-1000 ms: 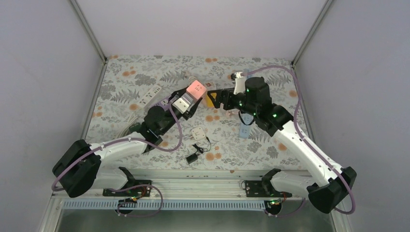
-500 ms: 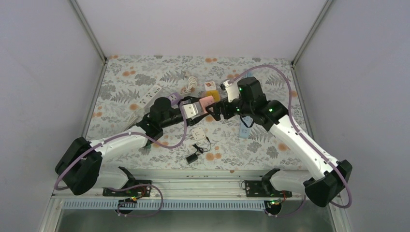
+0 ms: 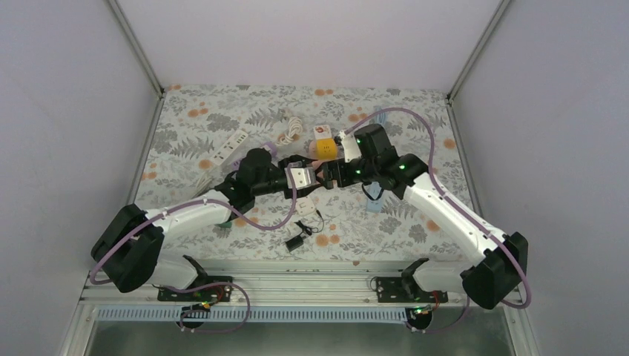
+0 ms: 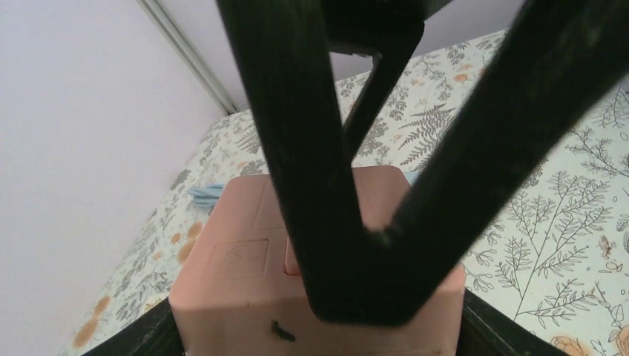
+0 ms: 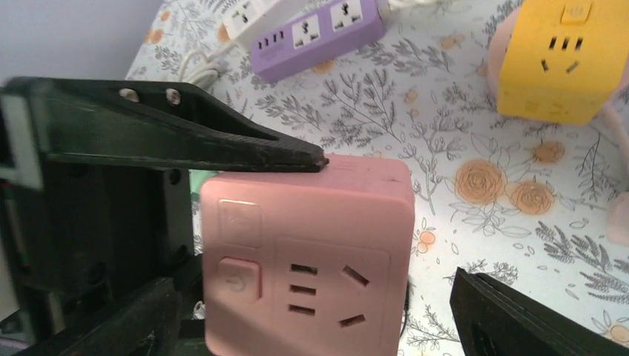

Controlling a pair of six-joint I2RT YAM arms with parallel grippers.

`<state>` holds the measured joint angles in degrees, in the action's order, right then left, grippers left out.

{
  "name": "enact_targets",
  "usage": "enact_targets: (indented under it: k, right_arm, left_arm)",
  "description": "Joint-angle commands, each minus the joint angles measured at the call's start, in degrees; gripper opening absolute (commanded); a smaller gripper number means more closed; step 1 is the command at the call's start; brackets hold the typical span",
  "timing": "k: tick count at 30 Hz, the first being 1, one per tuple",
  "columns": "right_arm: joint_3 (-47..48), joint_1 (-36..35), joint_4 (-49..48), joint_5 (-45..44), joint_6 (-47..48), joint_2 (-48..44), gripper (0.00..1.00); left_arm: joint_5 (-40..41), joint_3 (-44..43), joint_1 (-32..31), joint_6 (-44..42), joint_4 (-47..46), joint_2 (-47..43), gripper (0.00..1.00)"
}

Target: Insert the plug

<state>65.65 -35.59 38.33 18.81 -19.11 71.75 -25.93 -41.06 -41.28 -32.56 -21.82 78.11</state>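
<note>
A pink socket cube (image 5: 311, 252) hangs above the mat in the middle, with my left gripper (image 3: 303, 176) shut on it. In the right wrist view its slotted face and button point at the camera, and a left finger (image 5: 185, 133) lies along its top. My right gripper (image 5: 311, 326) is open. Its fingers (image 5: 512, 319) stand on either side of the cube, and a gap shows on the right side. The left wrist view shows the cube (image 4: 230, 252) from behind, with the right gripper's black fingers (image 4: 319, 185) crossing in front. A black plug (image 3: 295, 242) with its cord lies on the mat near the front.
A yellow socket cube (image 3: 324, 144) sits behind the grippers. A purple power strip (image 5: 319, 33) and a white power strip (image 3: 228, 147) lie at the left rear. A white adapter (image 3: 304, 204) rests by the plug, and a pale blue item (image 3: 376, 200) lies to the right.
My left arm has swung the pink cube down and to the right, toward the centre. My right gripper has come left and lower to meet it, and its fingers now flank the cube.
</note>
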Motion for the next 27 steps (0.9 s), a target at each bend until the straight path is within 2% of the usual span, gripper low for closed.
enact_targets:
  k: [1,9,12,18,21,22,24,25,26,27]
  right_arm:
    - [-1.42,-0.44,-1.41,-0.82,-2.58,1.86,0.93]
    - [-4.52,-0.44,-5.35,-2.25,-4.71,3.5,0.92]
    - [-5.18,-0.44,-7.24,-2.68,-6.58,4.74,0.82]
    - [-5.03,-0.44,-9.42,-2.35,-8.04,6.3,0.73]
    - [-5.29,-0.16,-10.14,-2.44,-7.78,5.92,0.56]
    - [-5.61,0.01,-10.91,-2.47,-7.78,5.55,0.51]
    - [-5.8,0.45,-11.3,-2.43,-7.21,5.1,0.44]
    - [-5.59,0.75,-11.1,-2.69,-6.91,4.99,0.42]
    - [-5.35,1.05,-10.81,-2.85,-6.45,4.84,0.4]
    - [-5.16,1.44,-10.52,-2.92,-6.01,4.6,0.4]
  left_arm:
    - [-0.51,-2.53,-0.29,-2.59,-1.09,0.22,0.58]
    - [0.51,-3.84,-1.17,-3.07,0.84,2.07,0.61]
    - [1.12,-4.5,-1.97,-3.49,2.43,2.88,0.62]
    - [0.71,-4.03,-2.45,-3.51,2.31,2.77,0.63]
    - [1.81,-3.75,-2.49,-2.64,1.38,2.33,0.66]
    - [2.54,-3.54,-2.47,-1.54,0.77,2.06,0.68]
    - [4.15,-2.9,-2.41,1.24,-0.88,0.81,0.79]
    - [4.85,-2.47,-2.4,2.59,-1.57,0.03,0.86]
    - [5.77,-1.92,-2.4,3.82,-2.61,-0.84,0.98]
    - [7.27,-1.1,-2.4,5.48,-3.82,-1.75,1.0]
